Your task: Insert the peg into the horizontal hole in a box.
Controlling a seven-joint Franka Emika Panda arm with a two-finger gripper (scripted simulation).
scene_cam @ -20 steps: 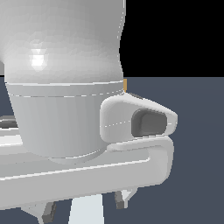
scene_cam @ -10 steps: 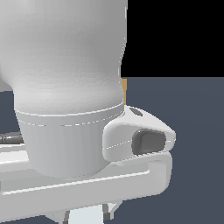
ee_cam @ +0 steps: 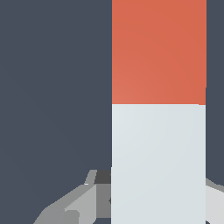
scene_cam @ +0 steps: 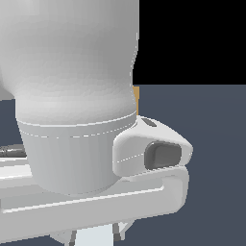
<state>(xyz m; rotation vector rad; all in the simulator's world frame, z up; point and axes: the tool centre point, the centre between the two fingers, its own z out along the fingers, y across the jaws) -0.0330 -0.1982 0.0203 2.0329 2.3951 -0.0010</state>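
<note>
Because the arm (scene_cam: 72, 96) stands very close to the exterior camera, its white body fills the exterior view's left and middle, from the top edge down to a wide flat link near the bottom. It stands almost upright there, with a round collar that gets narrower downward. To the right of this collar a rounded housing with a dark grey oval window sticks out toward the exterior view's right. Just above this housing, at the edge of the arm, a thin tan strip shows, a sliver of the box (scene_cam: 137, 98); the hole is hidden. At the bottom edge, under the flat link, a pale bar hangs between two grey finger parts.

In the wrist view the dark grey surface (ee_cam: 52, 87) lies behind everything. Grey finger parts of the pincer (ee_cam: 158, 199) appear on both sides of the peg (ee_cam: 158, 131), close against it, so the pincer is clenched around the peg at its white part. The peg runs away from the camera, and its orange-red end is the far one.
</note>
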